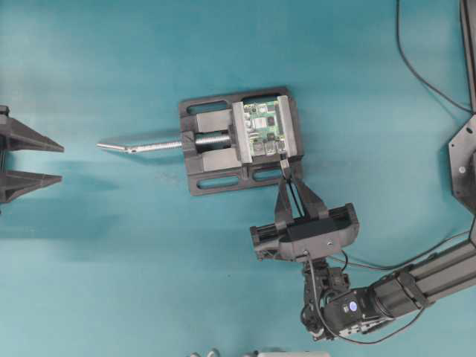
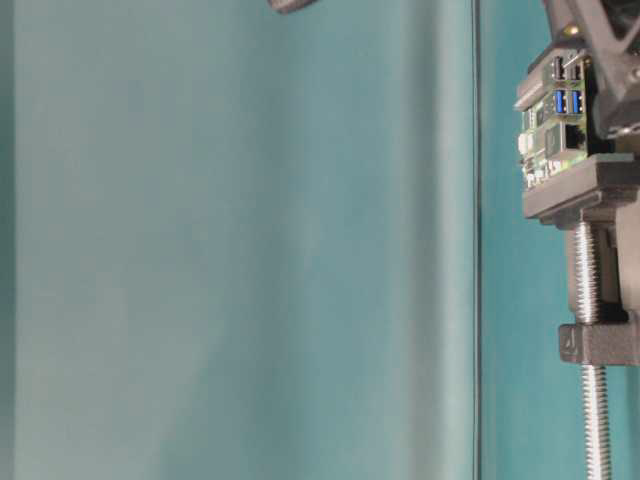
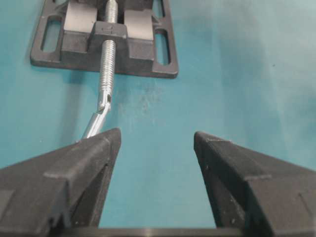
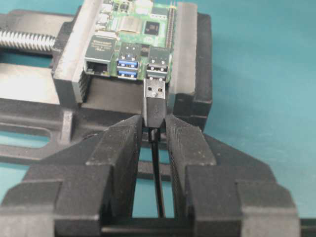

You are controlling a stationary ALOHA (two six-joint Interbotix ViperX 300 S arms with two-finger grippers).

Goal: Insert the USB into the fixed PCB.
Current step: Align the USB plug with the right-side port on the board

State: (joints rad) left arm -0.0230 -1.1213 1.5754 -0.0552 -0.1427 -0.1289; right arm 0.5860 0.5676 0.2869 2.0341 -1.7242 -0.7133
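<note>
Dark USB (image 4: 156, 97) tip just before green fixed PCB (image 4: 140, 24) port.

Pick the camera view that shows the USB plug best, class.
The right wrist view: the USB plug sits close up, gripped by the right gripper, its tip just short of the circuit board. Overhead it is a tiny speck; the table-level and left wrist views do not show it.

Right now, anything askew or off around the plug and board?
Nothing stands out. The right gripper holds the USB straight, metal tip just short of the black ports on the fixed PCB, not yet in. The board sits level in the vise. The left gripper is open, well clear.
</note>
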